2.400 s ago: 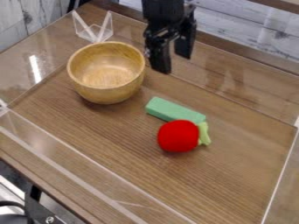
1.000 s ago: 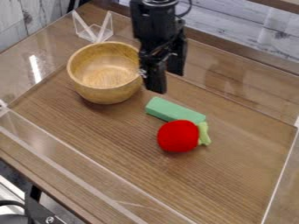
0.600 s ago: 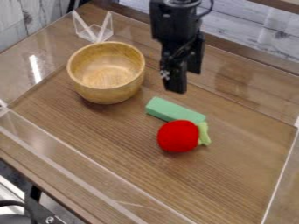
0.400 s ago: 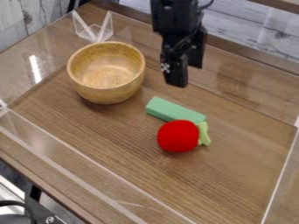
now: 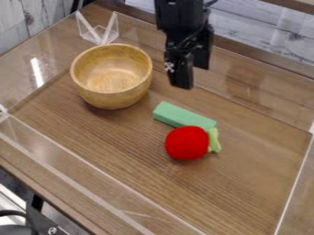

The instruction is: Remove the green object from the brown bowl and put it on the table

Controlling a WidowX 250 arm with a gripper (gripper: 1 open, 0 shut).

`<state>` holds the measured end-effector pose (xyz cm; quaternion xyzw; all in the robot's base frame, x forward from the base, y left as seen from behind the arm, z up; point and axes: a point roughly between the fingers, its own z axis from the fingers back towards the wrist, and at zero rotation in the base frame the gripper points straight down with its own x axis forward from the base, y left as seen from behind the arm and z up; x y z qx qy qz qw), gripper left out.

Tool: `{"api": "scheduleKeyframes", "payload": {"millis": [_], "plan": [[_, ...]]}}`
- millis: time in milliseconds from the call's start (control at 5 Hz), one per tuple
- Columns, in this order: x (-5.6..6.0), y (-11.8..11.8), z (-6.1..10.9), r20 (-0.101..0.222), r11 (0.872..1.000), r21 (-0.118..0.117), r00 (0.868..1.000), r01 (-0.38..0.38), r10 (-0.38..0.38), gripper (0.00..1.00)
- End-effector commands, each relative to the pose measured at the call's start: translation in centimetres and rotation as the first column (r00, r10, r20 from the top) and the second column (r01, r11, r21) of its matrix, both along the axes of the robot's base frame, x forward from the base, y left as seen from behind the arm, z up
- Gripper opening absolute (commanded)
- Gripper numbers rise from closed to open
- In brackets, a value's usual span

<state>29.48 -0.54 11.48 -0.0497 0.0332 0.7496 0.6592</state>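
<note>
Watching through my one camera, I have the end effector (image 5: 183,83) nearly closed above the upper middle of the frame, its dark fingers close together with nothing between them. The black arm (image 5: 182,18) reaches in from the top edge. The green object (image 5: 185,116), a small flat pale block, lies on the wood-grain tabletop (image 5: 92,165) just right of the picture's centre, outside the brown bowl (image 5: 112,77) and lower in the frame than the end effector. It slants down toward the right. I see the bowl at the upper left, round and smooth-rimmed, with its bare wooden inside facing me. Just below the green block sits a round red toy fruit (image 5: 186,143), a pale green leaf (image 5: 215,139) showing at its right side. From this view I can't quite tell whether the fruit and the block touch. Clear bent plastic (image 5: 97,31) stands near the top left, beyond the bowl, and some dark cabling (image 5: 31,209) shows in the lower left corner, off the tabletop's edge.
</note>
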Motion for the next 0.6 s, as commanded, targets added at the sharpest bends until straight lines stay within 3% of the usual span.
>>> {"api": "scheduleKeyframes", "payload": {"millis": [0, 400], "plan": [[0.2, 0.8, 0.0, 0.047, 0.997, 0.000, 0.996, -0.073, 0.073, 1.00], [-0.6, 2.3, 1.7, 0.044, 0.994, -0.007, 0.993, -0.106, 0.106, 1.00]]}}
